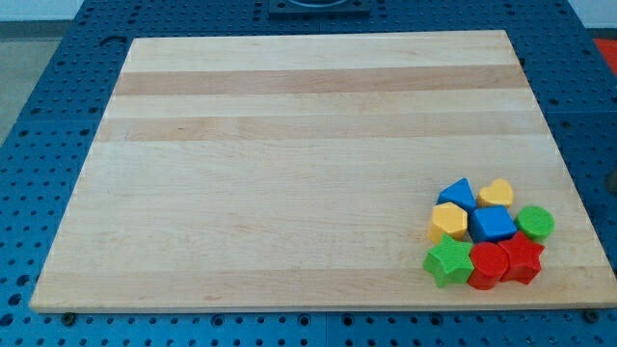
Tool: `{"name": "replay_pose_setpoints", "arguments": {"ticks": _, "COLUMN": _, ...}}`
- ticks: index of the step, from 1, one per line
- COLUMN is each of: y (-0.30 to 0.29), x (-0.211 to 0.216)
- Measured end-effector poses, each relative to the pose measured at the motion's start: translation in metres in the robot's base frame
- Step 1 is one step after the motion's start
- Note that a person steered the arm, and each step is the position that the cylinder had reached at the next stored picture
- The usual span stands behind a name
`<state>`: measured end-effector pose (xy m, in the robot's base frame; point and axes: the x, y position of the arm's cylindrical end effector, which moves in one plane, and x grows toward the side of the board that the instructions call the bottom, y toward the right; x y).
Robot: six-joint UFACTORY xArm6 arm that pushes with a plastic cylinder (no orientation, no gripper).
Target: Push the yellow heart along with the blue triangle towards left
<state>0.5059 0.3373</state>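
Yellow heart [496, 192] touched blue triangle [459, 192] in cluster near tabletop [289, 145] bottom-right corner; heart sat right, so leftward shove would carry both. My tip unseen; no jaws on rig.

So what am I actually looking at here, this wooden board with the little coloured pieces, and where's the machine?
This is one camera picture looking down at a pale wooden board set on a blue surface full of holes. The machine is a robot arm ending in a plain rod that slides blocks around, but neither the arm nor my tip shows in this picture. Nothing is being held; this arm only pushes.

All the blocks sit bunched together near the view's bottom right. At the top of the bunch are the blue triangle and, to its right, the yellow heart. Below them are a yellow hexagon, a blue cube and a green round block. Lowest are a green star and two red blocks.
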Motion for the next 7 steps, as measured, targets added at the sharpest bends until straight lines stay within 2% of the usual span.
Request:
{"name": "replay_pose_setpoints", "arguments": {"ticks": 2, "y": -0.055, "x": 0.01}}
{"name": "replay_pose_setpoints", "arguments": {"ticks": 4, "y": -0.122, "x": -0.037}}
{"name": "replay_pose_setpoints", "arguments": {"ticks": 5, "y": -0.108, "x": -0.04}}
{"name": "replay_pose_setpoints", "arguments": {"ticks": 6, "y": -0.064, "x": -0.031}}
{"name": "replay_pose_setpoints", "arguments": {"ticks": 7, "y": -0.056, "x": -0.015}}
